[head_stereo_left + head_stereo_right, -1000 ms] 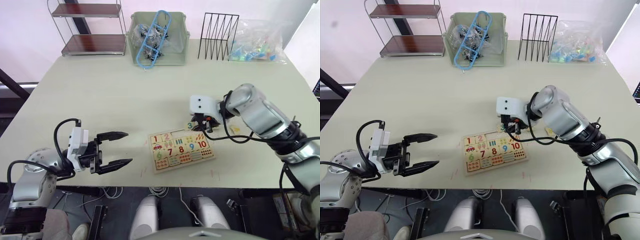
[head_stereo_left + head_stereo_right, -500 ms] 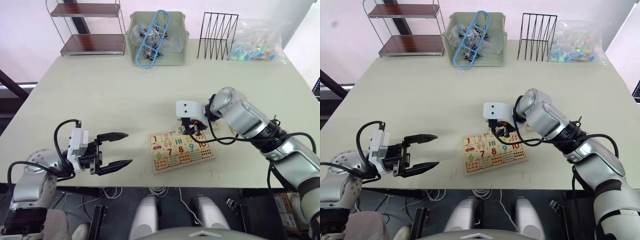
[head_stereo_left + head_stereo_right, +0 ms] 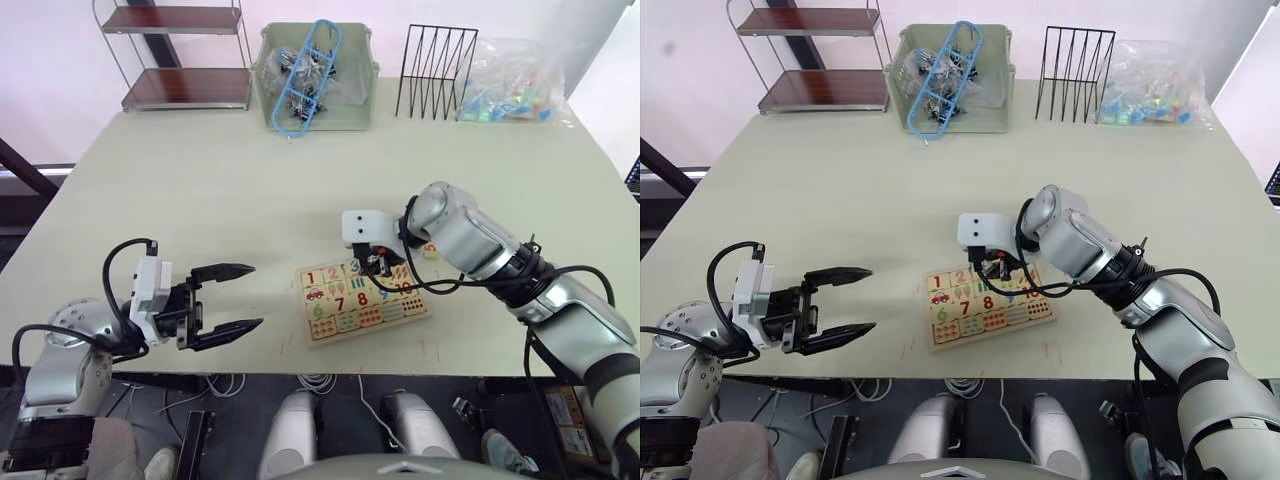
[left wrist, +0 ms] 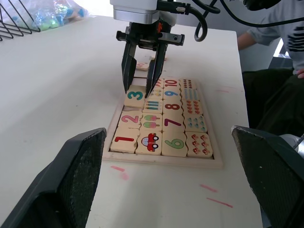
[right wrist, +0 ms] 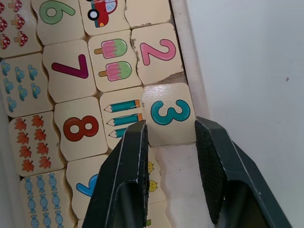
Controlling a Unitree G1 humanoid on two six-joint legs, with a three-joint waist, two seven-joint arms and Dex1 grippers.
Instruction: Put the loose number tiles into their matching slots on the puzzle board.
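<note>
The puzzle board (image 3: 413, 313) lies near the table's front edge, right of centre. Tiles 1 (image 4: 124, 139) and 2 (image 5: 160, 51) sit in its slot row. My right gripper (image 3: 378, 266) stands upright over that row, shut on the tile printed with a teal 3 (image 5: 168, 113). The 3 tile rests in the slot beside the 2, with one finger on each side of it. A bare slot (image 5: 176, 167) follows it. Two loose tiles lie on the table behind the board. My left gripper (image 3: 257, 296) hovers open and empty, left of the board.
Along the table's back edge stand a metal shelf (image 3: 180, 88), a green bin (image 3: 290, 115) with a blue clip, a black wire rack (image 3: 437, 70) and a clear bag of colourful bits (image 3: 510, 90). A person sits beside the table (image 4: 280, 33), at my right.
My right gripper has carried the 3 tile left, from beside the board's far right corner to the slot row next to the 2. The left arm has stayed put.
</note>
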